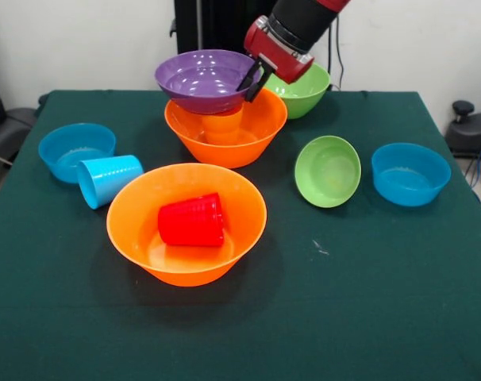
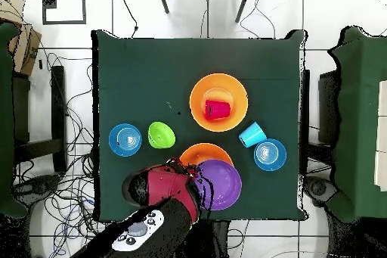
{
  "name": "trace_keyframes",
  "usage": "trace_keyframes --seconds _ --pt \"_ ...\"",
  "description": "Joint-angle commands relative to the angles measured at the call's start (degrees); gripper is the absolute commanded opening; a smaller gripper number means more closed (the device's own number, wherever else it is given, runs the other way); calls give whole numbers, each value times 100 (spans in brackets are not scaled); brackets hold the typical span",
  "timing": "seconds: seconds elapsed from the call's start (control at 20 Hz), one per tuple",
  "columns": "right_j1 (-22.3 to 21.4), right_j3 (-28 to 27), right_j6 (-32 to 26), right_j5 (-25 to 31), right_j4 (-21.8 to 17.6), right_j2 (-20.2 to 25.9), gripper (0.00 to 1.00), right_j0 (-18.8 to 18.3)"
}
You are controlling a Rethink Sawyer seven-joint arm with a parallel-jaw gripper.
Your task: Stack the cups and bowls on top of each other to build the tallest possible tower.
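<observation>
At the upper middle of the front view, the end effector (image 1: 254,82) reaches down from the top edge and pinches the right rim of the purple bowl (image 1: 202,79), one dark finger inside the rim and one outside. The purple bowl sits tilted on top of the orange cup (image 1: 223,125), which stands upright inside the far orange bowl (image 1: 225,143). These three make up the tower so far.

Behind the end effector, partly hidden, a large green bowl (image 1: 307,94) sits near the counter's (image 1: 399,317) far edge. In the middle of the frame, the near orange bowl (image 1: 186,226) holds the red cup (image 1: 192,220), lying on its side. To its left the light blue cup (image 1: 108,178) lies on its side too, its open rim just beside or touching a small blue bowl (image 1: 75,150) at the left. At the right, a small green bowl (image 1: 328,171) tilts with its opening toward the camera, and a second small blue bowl (image 1: 410,174) stands upright beside it.

From overhead, the arm (image 2: 162,194) comes up from the lower left of the frame and covers the left edge of the purple bowl.
</observation>
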Motion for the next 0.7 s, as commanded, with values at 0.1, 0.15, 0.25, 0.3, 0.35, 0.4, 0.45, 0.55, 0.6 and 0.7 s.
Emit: trace_keyframes --seconds 0.1,0.15,0.25,0.3,0.35,0.4,0.45,0.55,0.6,0.7 --pt "-137 350 940 -465 142 863 0 -109" --pt "-139 354 957 -457 167 869 0 -86" --pt "-123 353 977 -463 197 875 0 -68" --pt "-113 348 987 -464 212 879 0 -62" --pt "-92 365 1019 -488 231 875 0 -34" --pt "-82 361 1029 -491 243 873 0 -25" --pt "-71 357 1039 -494 254 871 0 -16" --pt "-82 310 1000 -441 260 856 0 -42" --pt "-71 290 1004 -430 270 848 0 -38" --pt "-30 241 1017 -429 295 841 0 -47"
